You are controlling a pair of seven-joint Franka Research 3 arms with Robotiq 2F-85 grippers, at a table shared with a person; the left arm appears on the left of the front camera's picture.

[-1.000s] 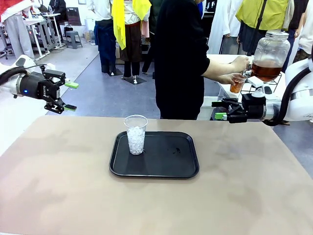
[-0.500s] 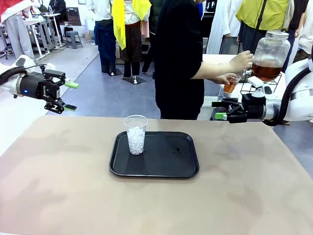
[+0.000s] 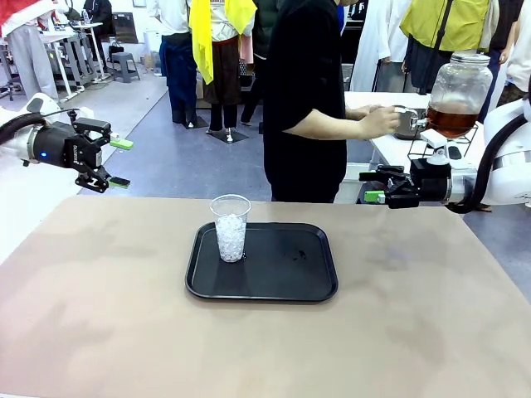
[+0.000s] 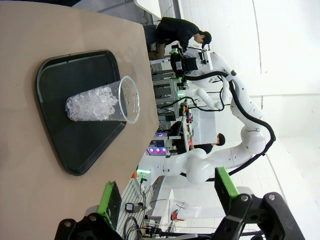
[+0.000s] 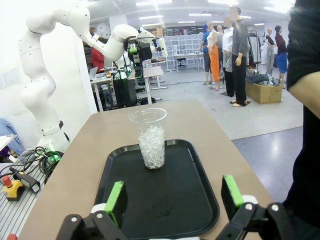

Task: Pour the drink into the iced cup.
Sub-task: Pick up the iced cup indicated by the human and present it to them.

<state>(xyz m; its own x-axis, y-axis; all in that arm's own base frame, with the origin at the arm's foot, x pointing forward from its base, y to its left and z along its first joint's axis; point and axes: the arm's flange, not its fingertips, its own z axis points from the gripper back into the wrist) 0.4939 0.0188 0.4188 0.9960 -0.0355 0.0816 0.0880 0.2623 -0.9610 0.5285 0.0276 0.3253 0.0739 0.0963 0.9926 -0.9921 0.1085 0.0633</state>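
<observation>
The tan surface point(image 3: 99, 315) spreads across the lower part of your front view. Behind its far edge, at 12 o'clock, a person point(image 3: 303, 99) in black stands turned toward 2 o'clock, one hand point(image 3: 380, 123) reaching out close to the spigot of the glass dispenser jar point(image 3: 460, 79). That jar stands off the surface at 2 o'clock, and the drink point(image 3: 452, 123) is the amber-brown layer in its lower part; whether the hand holds anything, you cannot tell.

The black tray point(image 3: 290, 274) lies flat at the centre of the surface. Your left gripper point(image 3: 120, 163) hangs in the air at 9 o'clock, off the surface's left edge, its green pads spread wide with nothing between them. Your right gripper point(image 3: 372, 186) hovers at 3 o'clock near the far right edge, pointing at 9 o'clock, also fully spread and empty.

The iced cup point(image 3: 230, 228) stands upright on the tray, left of its centre, ice filling about its lower two thirds.
</observation>
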